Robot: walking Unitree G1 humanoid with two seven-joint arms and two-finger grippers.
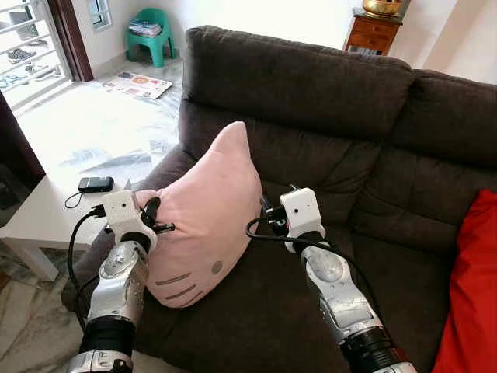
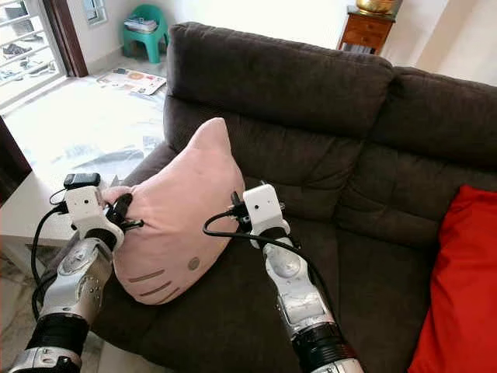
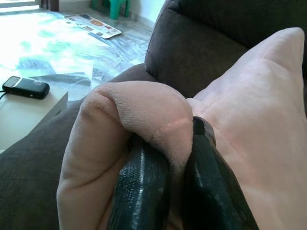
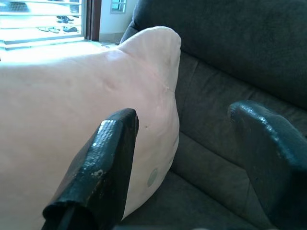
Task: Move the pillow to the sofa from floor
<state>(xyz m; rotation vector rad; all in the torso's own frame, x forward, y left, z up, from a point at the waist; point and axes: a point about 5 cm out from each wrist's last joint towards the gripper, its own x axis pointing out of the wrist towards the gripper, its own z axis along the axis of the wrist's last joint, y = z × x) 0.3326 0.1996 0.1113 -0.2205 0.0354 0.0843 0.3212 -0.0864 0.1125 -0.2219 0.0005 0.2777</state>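
The pink pillow with a pointed ear stands tilted on the left seat of the dark brown sofa. My left gripper is at the pillow's left corner. In the left wrist view the two black fingers are shut on a fold of the pink fabric. At the pillow's right edge my right gripper is open. In the right wrist view one finger lies against the pillow and the other is out over the sofa seat.
A red cushion lies at the sofa's right end. Left of the sofa arm stands a white table with a black device. A green stool, papers and a wooden cabinet stand farther back.
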